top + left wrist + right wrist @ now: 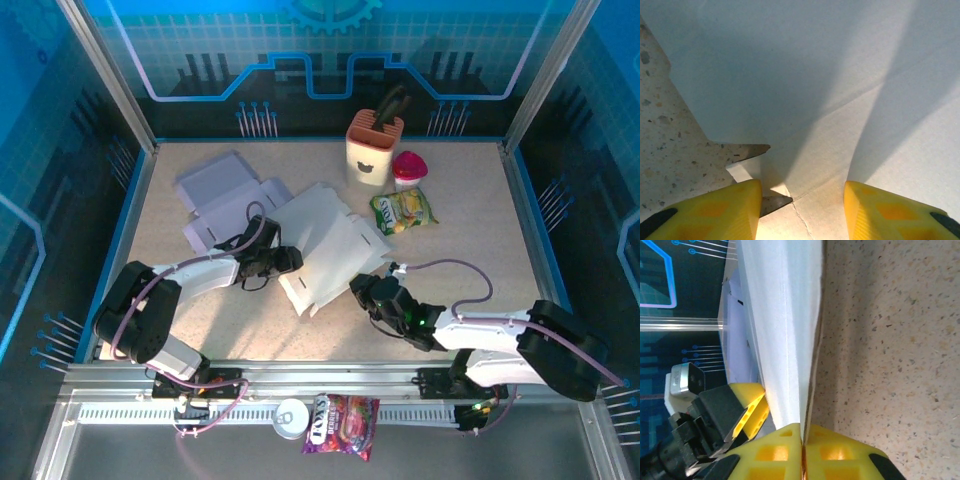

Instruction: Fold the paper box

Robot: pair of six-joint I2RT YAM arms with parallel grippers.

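Observation:
The paper box (325,245) lies as a flat white sheet with creases at the middle of the table. My left gripper (290,260) stands open at its left edge; in the left wrist view the yellow fingers (715,210) straddle a creased corner of the paper box (840,100), wide apart. My right gripper (362,288) is at the sheet's near right edge. In the right wrist view my right gripper (802,450) has its pads pressed together on a thin lifted flap of the paper box (780,315). The left gripper's finger (747,407) shows just beyond it.
Another flat white box lies at the back left. A beige utensil holder (374,150), a red-lidded cup (408,168) and a snack packet (404,210) stand at the back. A can (291,418) and a candy pack (342,422) rest on the near rail.

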